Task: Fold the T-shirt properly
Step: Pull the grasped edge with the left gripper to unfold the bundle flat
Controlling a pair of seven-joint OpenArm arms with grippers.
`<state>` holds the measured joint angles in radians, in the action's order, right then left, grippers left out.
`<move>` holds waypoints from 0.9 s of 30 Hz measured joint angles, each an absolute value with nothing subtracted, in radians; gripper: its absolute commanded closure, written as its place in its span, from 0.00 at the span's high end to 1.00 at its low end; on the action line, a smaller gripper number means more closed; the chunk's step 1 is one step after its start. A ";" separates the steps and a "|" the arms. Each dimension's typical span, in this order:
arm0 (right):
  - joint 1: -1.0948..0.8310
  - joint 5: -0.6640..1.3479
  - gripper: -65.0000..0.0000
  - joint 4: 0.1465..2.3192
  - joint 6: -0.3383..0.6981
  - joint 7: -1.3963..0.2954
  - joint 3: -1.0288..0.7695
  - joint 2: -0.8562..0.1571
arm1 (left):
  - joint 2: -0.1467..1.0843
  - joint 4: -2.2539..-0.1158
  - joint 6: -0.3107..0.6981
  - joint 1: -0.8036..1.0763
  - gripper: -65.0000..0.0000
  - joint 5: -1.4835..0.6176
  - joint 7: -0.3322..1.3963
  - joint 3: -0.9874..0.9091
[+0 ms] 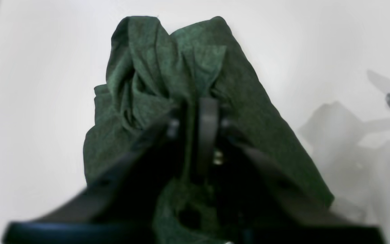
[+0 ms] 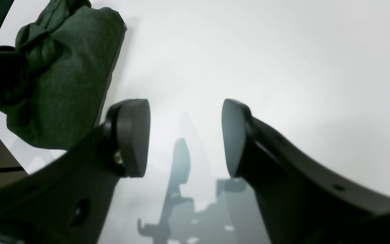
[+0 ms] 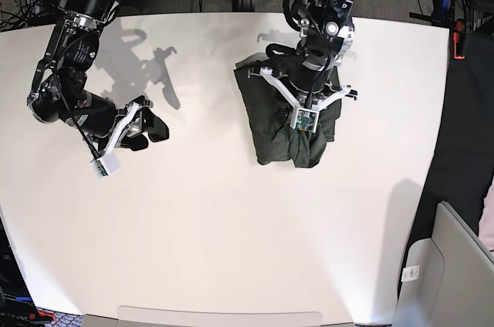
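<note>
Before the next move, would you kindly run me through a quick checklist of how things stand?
1. Left hand shut on the T-shirt: ok.
2. T-shirt fully on the table: not ok, held up by the left hand.
3. T-shirt spread flat: not ok, bunched and creased.
4. Right hand open and empty: ok.
5. Right hand apart from the T-shirt: ok.
6. How many fabric layers the left hand pinches: cannot tell.

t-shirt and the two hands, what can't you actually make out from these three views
- T-shirt, base view: the left arm and its camera mount cover its middle, so how it is folded cannot be read.
- Left hand, left wrist view: its fingers are dark and blurred, shut on bunched cloth; which part of the shirt is unclear.
- T-shirt, right wrist view: cut off at the top left corner.
- Right hand, base view: too small to see exactly how wide its jaws are open.
</note>
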<state>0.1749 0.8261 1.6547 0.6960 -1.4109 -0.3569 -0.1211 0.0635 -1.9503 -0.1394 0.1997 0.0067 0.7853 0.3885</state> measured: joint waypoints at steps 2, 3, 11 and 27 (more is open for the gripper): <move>0.175 0.826 0.52 1.655 0.696 -1.411 -0.357 -0.121 | 0.064 -1.950 -0.138 0.200 0.03 0.004 0.785 0.364; 0.175 0.826 0.52 1.655 0.696 -1.411 -0.357 -0.121 | 0.064 -1.952 -0.141 0.200 0.03 0.006 0.786 0.348; 0.175 0.826 0.52 1.655 0.696 -1.411 -0.357 -0.121 | 0.056 -1.983 -0.141 0.213 0.03 0.007 0.785 0.180; 0.178 0.823 0.52 1.655 0.696 -1.411 -0.357 -0.118 | 0.053 -2.060 -0.149 0.384 0.03 0.012 0.781 0.118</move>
